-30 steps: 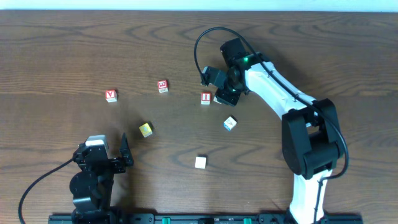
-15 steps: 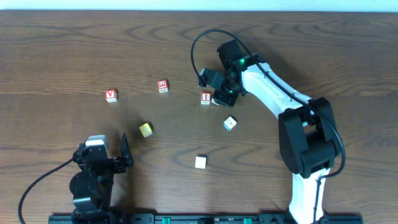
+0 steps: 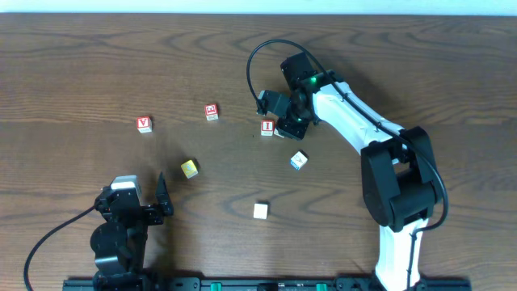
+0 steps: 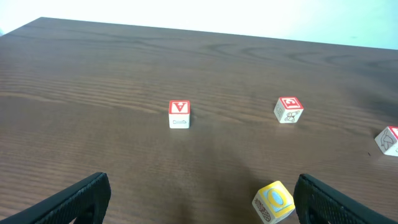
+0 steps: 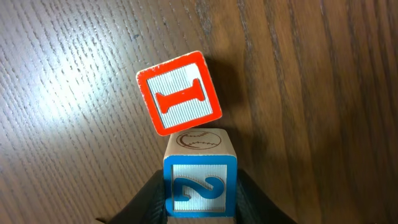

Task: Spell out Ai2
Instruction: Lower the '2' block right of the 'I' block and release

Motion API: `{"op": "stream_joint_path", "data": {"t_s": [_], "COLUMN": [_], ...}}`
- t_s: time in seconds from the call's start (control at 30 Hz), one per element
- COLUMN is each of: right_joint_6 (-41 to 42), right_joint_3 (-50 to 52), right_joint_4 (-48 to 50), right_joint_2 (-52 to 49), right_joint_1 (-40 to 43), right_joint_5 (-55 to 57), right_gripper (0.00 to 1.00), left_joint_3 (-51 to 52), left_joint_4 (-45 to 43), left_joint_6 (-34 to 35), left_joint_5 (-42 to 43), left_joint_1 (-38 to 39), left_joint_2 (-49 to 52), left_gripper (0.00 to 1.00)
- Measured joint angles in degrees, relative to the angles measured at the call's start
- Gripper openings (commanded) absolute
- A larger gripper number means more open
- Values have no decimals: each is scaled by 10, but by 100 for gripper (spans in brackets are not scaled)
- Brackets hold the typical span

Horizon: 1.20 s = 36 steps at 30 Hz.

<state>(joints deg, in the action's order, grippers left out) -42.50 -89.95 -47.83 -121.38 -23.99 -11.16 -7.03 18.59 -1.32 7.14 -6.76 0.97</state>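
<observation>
Currently right fingers (image 5: 149,202) clasp the 2 cube (image 5: 200,186), touching the I cube (image 5: 179,93).

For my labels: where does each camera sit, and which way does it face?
Overhead: above the table, facing down; left arm and right arm show.
Left wrist: low, facing across toward the A cube; open left hand shows.
Right wrist: close, facing down at the I cube; right hand grips the 2 cube.
Shared: overhead and left wrist both show the A cube.

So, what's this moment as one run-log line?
right gripper: shut on 2, beside I | left gripper: open, empty | A: apart at left
</observation>
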Motion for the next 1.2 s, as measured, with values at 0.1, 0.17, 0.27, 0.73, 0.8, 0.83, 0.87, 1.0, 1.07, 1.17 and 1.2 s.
{"op": "stream_joint_path", "data": {"t_s": [0.1, 0.17, 0.27, 0.73, 0.8, 0.83, 0.87, 1.0, 1.07, 1.17, 1.2], "right_joint_6": [-9, -14, -16, -12, -11, -11, -10, 10, 38, 76, 90], "right_joint_3": [0, 0, 0, -10, -24, -30, -38, -59, -67, -69, -68], "right_joint_4": [-5, -6, -6, -13, -24, -28, -34, -40, -43, -66, -71], "right_joint_2": [0, 0, 0, 0, 0, 0, 0, 6, 19, 35, 37], "right_joint_1": [0, 0, 0, 0, 0, 0, 0, 1, 5, 17, 21], "right_joint_5": [0, 0, 0, 3, 4, 5, 5, 11, 24, 33, 33], "right_gripper": [36, 41, 44, 64, 63, 61, 56, 7, 1, 1, 1], "left_joint_3": [0, 0, 0, 0, 0, 0, 0, 0, 0, 0, 0], "left_joint_4": [0, 0, 0, 0, 0, 0, 0, 0, 0, 0, 0], "left_joint_6": [0, 0, 0, 0, 0, 0, 0, 0, 0, 0, 0], "left_joint_5": [0, 0, 0, 0, 0, 0, 0, 0, 0, 0, 0], "left_joint_1": [0, 0, 0, 0, 0, 0, 0, 0, 0, 0, 0], "left_joint_2": [0, 0, 0, 0, 0, 0, 0, 0, 0, 0, 0], "left_gripper": [95, 95, 95, 95, 95, 95, 95, 95, 95, 95, 95]}}
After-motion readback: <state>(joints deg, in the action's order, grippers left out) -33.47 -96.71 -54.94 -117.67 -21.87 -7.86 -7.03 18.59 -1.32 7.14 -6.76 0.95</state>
